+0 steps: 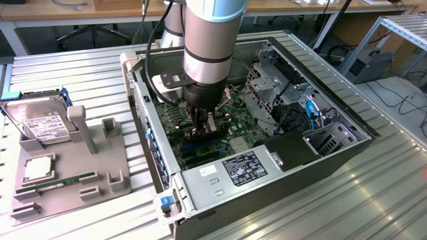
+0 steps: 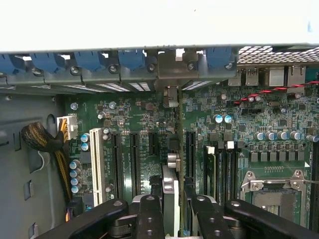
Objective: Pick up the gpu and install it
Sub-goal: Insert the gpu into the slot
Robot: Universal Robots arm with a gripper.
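Robot arm [image 1: 210, 55] reaching down into open computer case [image 1: 320, 155], hard drive [image 1: 43, 125] on grey holder [image 1: 87, 175] beside it

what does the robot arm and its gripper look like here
The arm is a thick round tube, light grey with silvery metal sections and a dark band between them, narrowing to a black wrist. A black bracket with a pale fitting juts from the side, and a black cable loops below it. The gripper has black metal fingers studded with round screw heads.

Exterior view: high, angled down, set back over open computer case [image 1: 267, 150] on bench [image 1: 80, 80] | Wrist view: close, looking into case | Shared: green motherboard [image 2: 149, 124]
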